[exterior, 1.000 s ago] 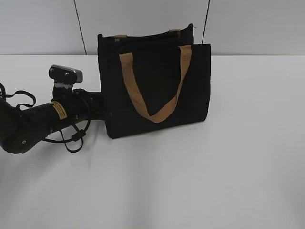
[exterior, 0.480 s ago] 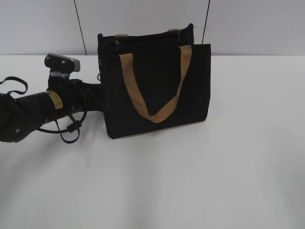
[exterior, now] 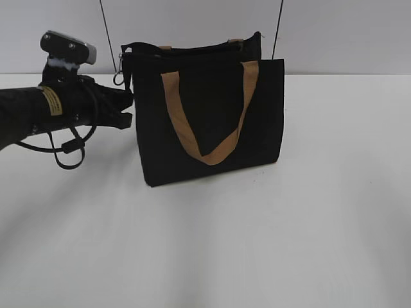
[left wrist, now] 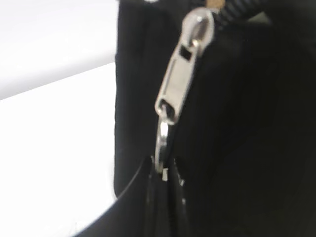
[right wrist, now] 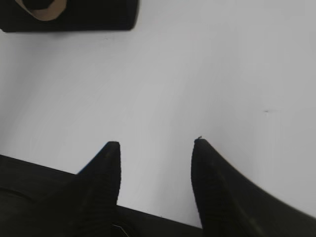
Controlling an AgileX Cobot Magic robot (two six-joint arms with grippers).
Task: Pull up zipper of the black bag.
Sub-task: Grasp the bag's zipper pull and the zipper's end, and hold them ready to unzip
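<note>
The black bag (exterior: 212, 122) stands upright on the white table, with a tan V strap (exterior: 205, 151) on its face. Its zipper runs along the top edge (exterior: 192, 50). The silver pull tab (exterior: 119, 78) hangs at the bag's upper left corner. My left gripper (exterior: 126, 96) reaches in from the left, just under that corner. In the left wrist view the silver slider (left wrist: 185, 64) is close up, and my left gripper (left wrist: 165, 175) is shut on the lower end of the pull tab (left wrist: 162, 143). My right gripper (right wrist: 155, 145) is open and empty over bare table, out of the exterior view.
The right wrist view shows a bottom corner of the bag (right wrist: 89, 19) far ahead at the top left. A grey wall with two dark vertical seams (exterior: 108, 25) stands behind the table. The left arm's cable loop (exterior: 67, 154) hangs below the arm.
My left arm has risen from low beside the bag to its upper left corner. The pull tab has come up with it, and the bag's top left corner is drawn up and leftward.
</note>
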